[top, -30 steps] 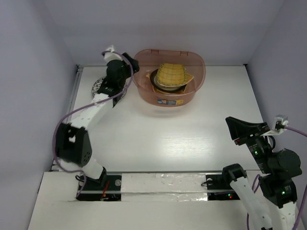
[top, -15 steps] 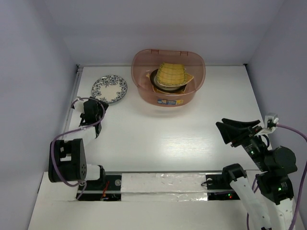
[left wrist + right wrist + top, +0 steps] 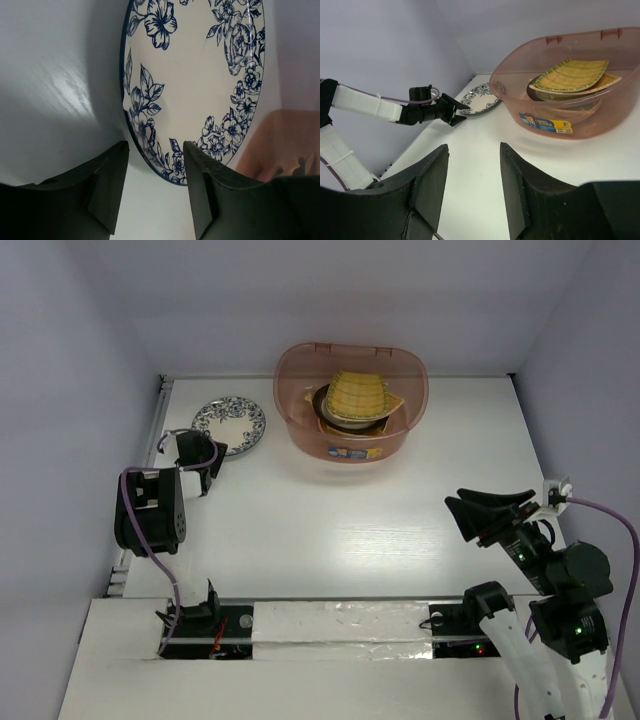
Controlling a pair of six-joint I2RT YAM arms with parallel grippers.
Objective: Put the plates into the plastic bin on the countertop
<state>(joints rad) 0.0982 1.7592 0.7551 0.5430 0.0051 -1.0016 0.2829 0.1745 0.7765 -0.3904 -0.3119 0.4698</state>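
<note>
Now that the left arm has folded back toward the near left side, the white plate with dark flowers (image 3: 229, 425) shows almost in full again. A moment ago the arm reached out over it. The plate is not picked up. It lies flat on the desk (image 3: 350, 530), just left of the plastic bin (image 3: 300, 425), apart from it.

The left pincer (image 3: 154, 150) is open and holds nothing. Its tips point at the near edge of the flowery plate and sit very close to it. I cannot tell if they touch it.

The right pincer (image 3: 472, 155) is open too, with nothing in it. It hangs over the near right side of the desk, well apart from the bin.

Inside the bin other plates are stacked, with a ribbed fan-shaped plate (image 3: 357, 393) on top. So I think the flowery plate is the one still to go in, and the left arm must try to grab it again.
</note>
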